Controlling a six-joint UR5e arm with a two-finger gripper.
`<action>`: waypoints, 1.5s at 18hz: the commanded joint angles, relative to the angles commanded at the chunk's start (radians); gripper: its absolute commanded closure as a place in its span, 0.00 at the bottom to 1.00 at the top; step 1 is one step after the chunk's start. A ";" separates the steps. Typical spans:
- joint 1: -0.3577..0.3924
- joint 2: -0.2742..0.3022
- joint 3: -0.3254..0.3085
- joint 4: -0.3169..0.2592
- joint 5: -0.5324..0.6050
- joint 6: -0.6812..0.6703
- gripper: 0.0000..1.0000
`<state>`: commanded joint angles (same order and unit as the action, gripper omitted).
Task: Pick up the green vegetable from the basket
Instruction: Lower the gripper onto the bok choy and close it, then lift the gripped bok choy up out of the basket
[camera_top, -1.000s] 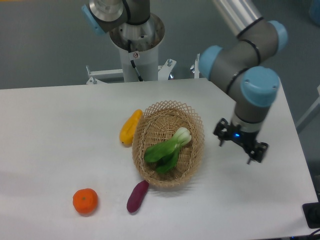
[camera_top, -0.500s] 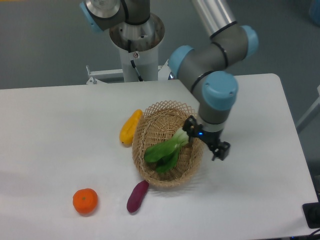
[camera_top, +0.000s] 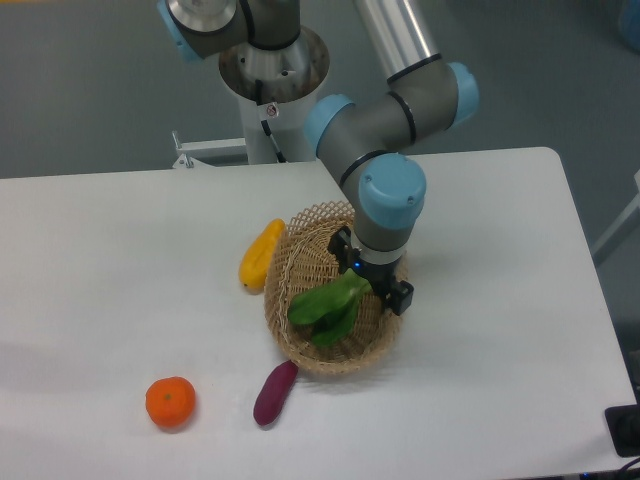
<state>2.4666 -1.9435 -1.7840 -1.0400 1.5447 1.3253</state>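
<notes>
Green vegetable (camera_top: 322, 306) lies inside basket (camera_top: 296, 345), leaves toward lower left, stem end hidden under gripper (camera_top: 372, 283). Jaw state: open. We judge veg light, leaves soft, bruise-prone; stem firmer, so grip there, gentle squeeze.

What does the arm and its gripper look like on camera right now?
The arm is a silver-grey metal tube with dark grey joint housings and light blue round end caps. At its tip sits a small black gripper with a tiny blue light showing on its body. A thin black cable hangs at the white base column.
</notes>
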 joint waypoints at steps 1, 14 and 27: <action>0.000 -0.003 -0.002 0.000 0.000 -0.002 0.00; -0.014 -0.037 -0.026 0.002 0.000 -0.021 0.33; -0.020 -0.025 -0.011 -0.012 0.000 -0.078 0.97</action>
<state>2.4467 -1.9681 -1.7948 -1.0523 1.5447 1.2471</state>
